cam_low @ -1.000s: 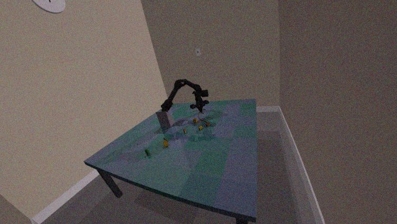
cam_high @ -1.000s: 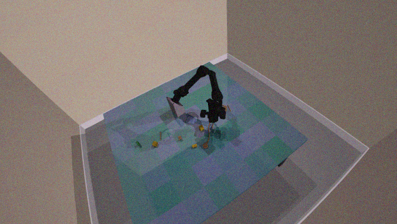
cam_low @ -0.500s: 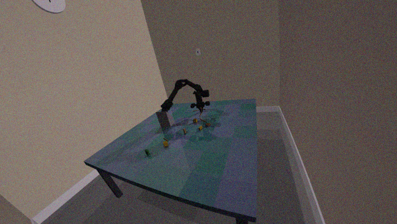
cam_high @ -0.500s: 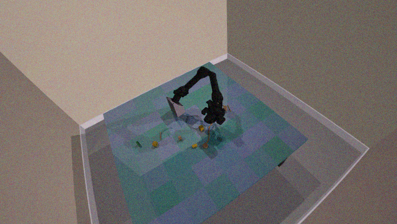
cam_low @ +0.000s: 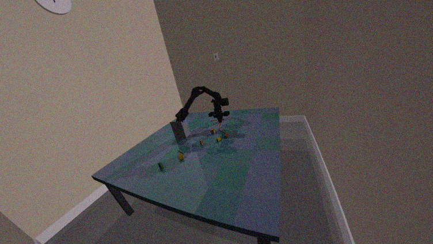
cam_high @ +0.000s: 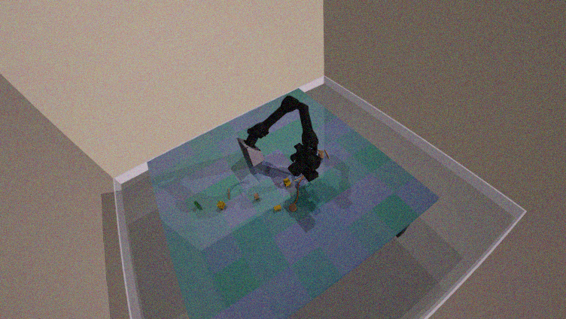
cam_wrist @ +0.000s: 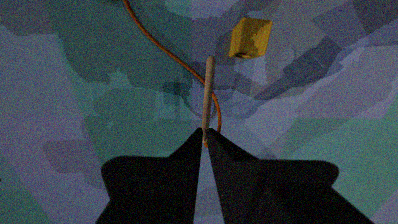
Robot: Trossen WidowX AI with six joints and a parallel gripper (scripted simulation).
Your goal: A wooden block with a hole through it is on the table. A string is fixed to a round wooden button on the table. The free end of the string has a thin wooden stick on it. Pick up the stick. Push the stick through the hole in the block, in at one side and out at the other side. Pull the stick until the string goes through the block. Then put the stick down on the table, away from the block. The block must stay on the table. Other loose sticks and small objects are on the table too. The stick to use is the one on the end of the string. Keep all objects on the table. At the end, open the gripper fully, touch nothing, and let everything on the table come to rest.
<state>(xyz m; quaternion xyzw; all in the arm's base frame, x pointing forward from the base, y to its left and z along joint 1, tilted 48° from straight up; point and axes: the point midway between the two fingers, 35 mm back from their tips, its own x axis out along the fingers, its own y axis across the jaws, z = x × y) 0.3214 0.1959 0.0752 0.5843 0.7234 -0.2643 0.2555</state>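
My gripper (cam_high: 307, 177) (cam_low: 220, 121) (cam_wrist: 204, 132) is shut on one end of the thin wooden stick (cam_wrist: 209, 95) above the table. The stick's free end points up in the wrist view, left of the yellow wooden block (cam_high: 287, 182) (cam_low: 213, 131) (cam_wrist: 252, 37), not in it. The block sits on the table with a dark hole partly visible at its lower face in the wrist view. The orange string (cam_high: 298, 194) (cam_wrist: 165, 50) runs from the fingertips, passes behind the stick and leads to the round button (cam_high: 293, 207) (cam_low: 226, 136) on the table. No string shows through the block.
A small yellow piece (cam_high: 277, 208) (cam_low: 218, 139) lies near the button. A tan piece (cam_high: 257, 196) (cam_low: 201, 142), yellow piece (cam_high: 220, 205) (cam_low: 180, 156), loose stick (cam_high: 228, 193) and green piece (cam_high: 197, 205) (cam_low: 160, 166) lie farther left. Another tan piece (cam_high: 321, 153) is behind the gripper.
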